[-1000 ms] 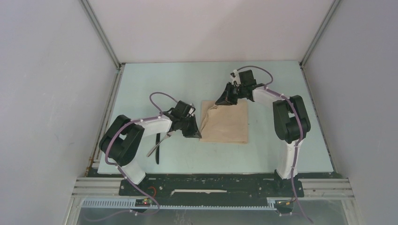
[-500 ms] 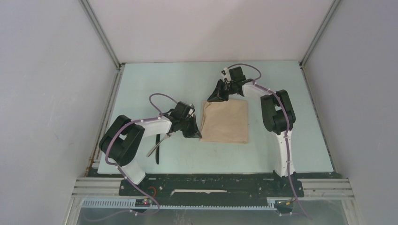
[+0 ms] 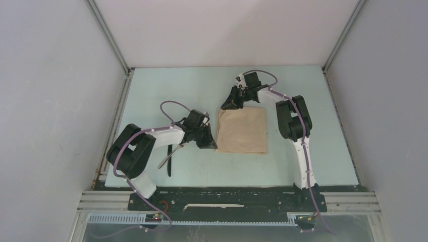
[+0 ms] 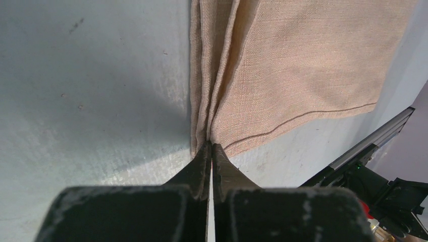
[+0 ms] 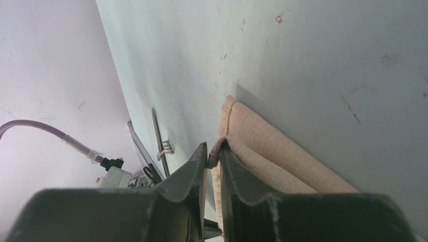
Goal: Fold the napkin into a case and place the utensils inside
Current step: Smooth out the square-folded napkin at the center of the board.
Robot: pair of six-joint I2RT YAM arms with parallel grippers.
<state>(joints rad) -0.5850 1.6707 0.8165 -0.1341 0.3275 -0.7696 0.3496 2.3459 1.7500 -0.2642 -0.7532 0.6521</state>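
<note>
A pale green table (image 3: 192, 85) was enclosed left, far and right by plain white walls (image 3: 227, 30) joined along aluminium corner rails (image 3: 107, 36).

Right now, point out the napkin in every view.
Top external: napkin near the middle of the table, between the arms.
Left wrist: upper right, its corner at the left gripper.
Right wrist: lower centre, folded edge between the tips of the right gripper.
Shared landmark: the napkin's left edge, left gripper at its near end, right gripper at its far end.
</note>
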